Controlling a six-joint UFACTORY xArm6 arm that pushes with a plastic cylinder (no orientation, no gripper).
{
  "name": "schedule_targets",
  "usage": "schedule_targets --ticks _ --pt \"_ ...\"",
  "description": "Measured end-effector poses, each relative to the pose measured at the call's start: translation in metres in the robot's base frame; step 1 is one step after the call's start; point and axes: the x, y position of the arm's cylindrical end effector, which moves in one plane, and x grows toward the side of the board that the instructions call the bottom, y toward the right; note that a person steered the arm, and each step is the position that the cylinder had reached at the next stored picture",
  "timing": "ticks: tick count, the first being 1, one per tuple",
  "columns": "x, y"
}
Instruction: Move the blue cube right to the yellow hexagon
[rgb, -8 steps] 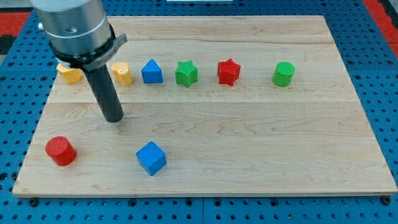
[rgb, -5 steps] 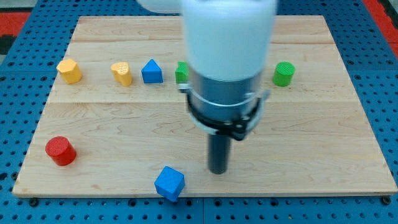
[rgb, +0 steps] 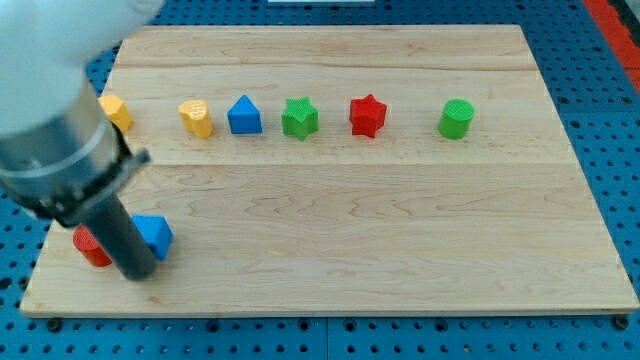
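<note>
My tip (rgb: 135, 274) sits near the view's bottom left on the wooden board (rgb: 400, 250), with no gripper on it, only the bare dark rod, so it grasps nothing. It touches or nearly touches the blue cube (rgb: 155, 235), which lies just to the view's right of the rod and partly behind it. The red cylinder (rgb: 88, 247) shows just to the view's left of the rod, partly hidden by it.

Farther up, 1 row of 6 blocks crosses the board. From the view's left: the yellow hexagon (rgb: 116, 110), partly covered by the blurred arm, then a yellow heart (rgb: 197, 118), a blue house-shaped block (rgb: 244, 116), a green star (rgb: 299, 118), a red star (rgb: 367, 116) and a green cylinder (rgb: 456, 119).

The blue cube lies well below the yellow hexagon.
</note>
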Motion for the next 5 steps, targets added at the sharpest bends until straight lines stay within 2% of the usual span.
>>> schedule_targets --ticks 1,3,5 --pt "-0.016 -0.018" --pt "-0.019 0.002" --pt "-0.047 0.015"
